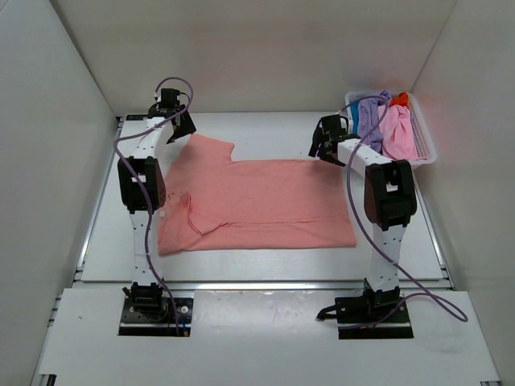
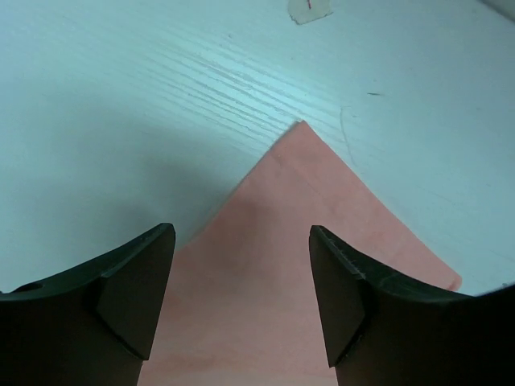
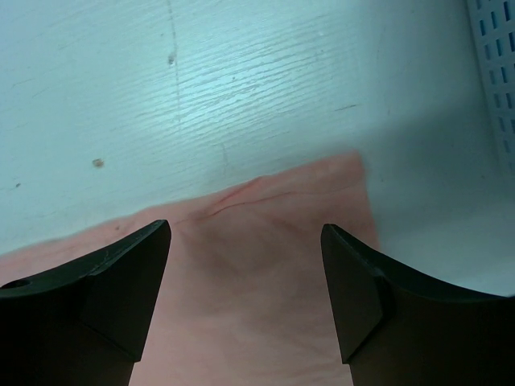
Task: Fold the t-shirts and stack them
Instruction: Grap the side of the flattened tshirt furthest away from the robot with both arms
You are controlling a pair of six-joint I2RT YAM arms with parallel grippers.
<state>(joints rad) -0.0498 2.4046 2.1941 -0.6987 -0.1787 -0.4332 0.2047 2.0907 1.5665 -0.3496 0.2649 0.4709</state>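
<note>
walls (image 1: 241,48): plain white, three sides | table (image 1: 265,133): white, faint wood grain

Left fingers (image 2: 133,297) and right fingers (image 3: 129,297) both gape apart.

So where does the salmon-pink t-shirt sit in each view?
Top external: salmon-pink t-shirt spread flat in the middle of the table.
Left wrist: one corner of it pointing up, lower centre.
Right wrist: an edge and corner of it across the lower half.
Shared landmark: the white table beneath it.
</note>
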